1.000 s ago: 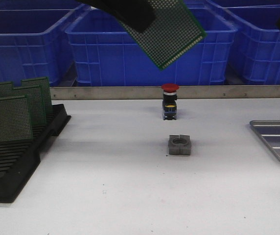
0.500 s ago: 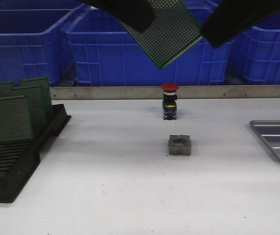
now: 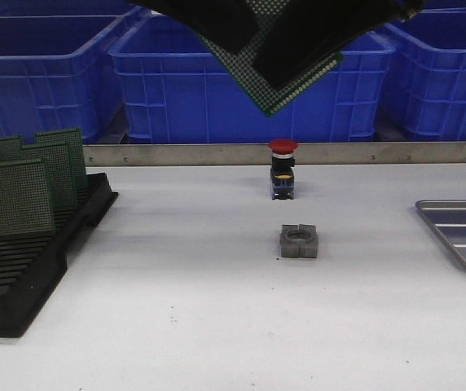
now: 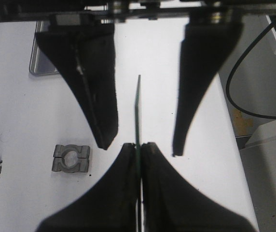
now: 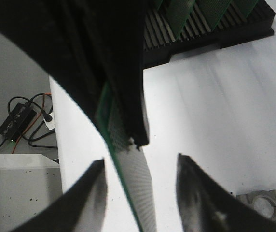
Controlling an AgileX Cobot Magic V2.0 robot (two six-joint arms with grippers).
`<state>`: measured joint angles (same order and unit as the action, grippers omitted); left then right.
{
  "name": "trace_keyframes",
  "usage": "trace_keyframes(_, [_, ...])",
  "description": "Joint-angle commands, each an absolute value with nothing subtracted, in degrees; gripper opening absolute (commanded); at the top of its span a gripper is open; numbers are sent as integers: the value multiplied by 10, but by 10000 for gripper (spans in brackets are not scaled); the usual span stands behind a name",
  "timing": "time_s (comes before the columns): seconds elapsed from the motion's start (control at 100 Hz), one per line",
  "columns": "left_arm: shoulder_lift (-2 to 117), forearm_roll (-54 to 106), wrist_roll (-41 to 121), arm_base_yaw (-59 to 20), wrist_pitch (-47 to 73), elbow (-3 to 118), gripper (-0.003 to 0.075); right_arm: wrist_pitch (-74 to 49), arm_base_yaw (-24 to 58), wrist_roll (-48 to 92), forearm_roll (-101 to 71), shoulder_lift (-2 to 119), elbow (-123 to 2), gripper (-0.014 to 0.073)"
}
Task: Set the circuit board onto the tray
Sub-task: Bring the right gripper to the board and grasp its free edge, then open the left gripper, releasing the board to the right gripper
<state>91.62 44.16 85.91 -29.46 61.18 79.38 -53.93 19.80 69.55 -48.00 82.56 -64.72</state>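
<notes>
My left gripper (image 4: 138,145) is shut on the edge of a green perforated circuit board (image 4: 138,106) and holds it high above the table's middle. In the front view the board (image 3: 237,65) hangs tilted under the left gripper (image 3: 217,24). My right gripper (image 5: 140,159) is open, with one finger on each side of the board (image 5: 138,193), not touching it. In the front view the right gripper (image 3: 314,41) covers the board's right part. The grey ribbed tray (image 3: 461,216) lies at the table's right edge, partly out of view.
A black slotted rack (image 3: 21,269) with several upright boards stands at the left. A red-capped push button (image 3: 283,169) and a grey clamp block (image 3: 299,241) sit mid-table. Big blue bins (image 3: 176,90) line the back.
My right gripper has come in from the right and now straddles the board's free end. The left gripper and the board have stayed in place.
</notes>
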Motion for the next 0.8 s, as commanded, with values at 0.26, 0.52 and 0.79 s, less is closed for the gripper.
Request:
trace_keyframes(0.26, [894, 479, 853, -299, 606, 811, 16, -521, 198, 702, -513, 810, -668, -69])
trace_keyframes(0.52, [894, 479, 853, -299, 605, 811, 512, -521, 196, 702, -513, 810, -668, -69])
trace_keyframes(0.79, [894, 479, 853, -299, 604, 811, 556, -554, 109, 650, -482, 791, -668, -69])
